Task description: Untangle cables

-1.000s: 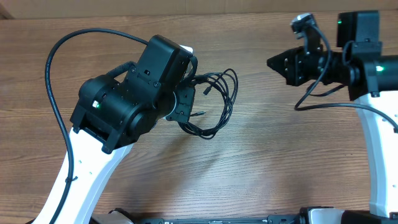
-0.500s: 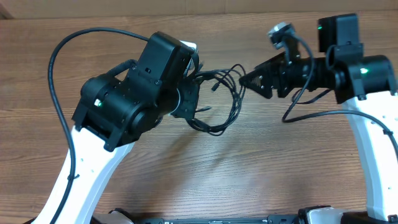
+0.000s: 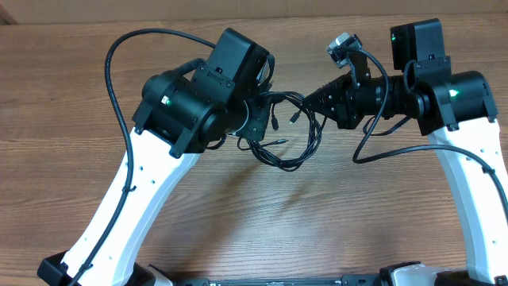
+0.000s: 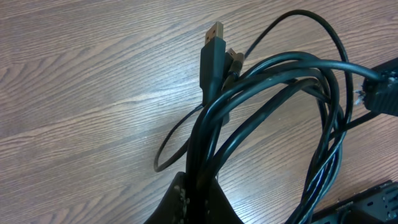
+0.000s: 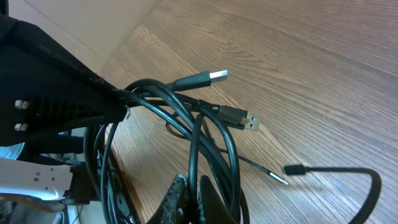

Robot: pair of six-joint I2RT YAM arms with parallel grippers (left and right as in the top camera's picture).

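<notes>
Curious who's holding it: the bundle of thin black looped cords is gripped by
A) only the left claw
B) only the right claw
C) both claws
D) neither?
C: the left gripper and the right gripper each pinch the thin black cords between their fingers.

Cables [image 4: 202, 143]: coiled between the two arms, over the far middle of the bench [image 3: 373, 230]. Left of the coil: left arm [image 3: 198, 107], left jaws clamped on the coil's left side. Right of the coil: right arm [image 3: 444, 95], right jaws clamped on its right side. From the left wrist: plug [image 4: 212, 37] upright beside the bundle, second plug [image 4: 232, 59] just right of it and lower. From the right wrist: both plugs pointing right out of the coil, one above the other. Thin plug [image 5: 297, 168] hanging in the air, right of them and apart.
</notes>
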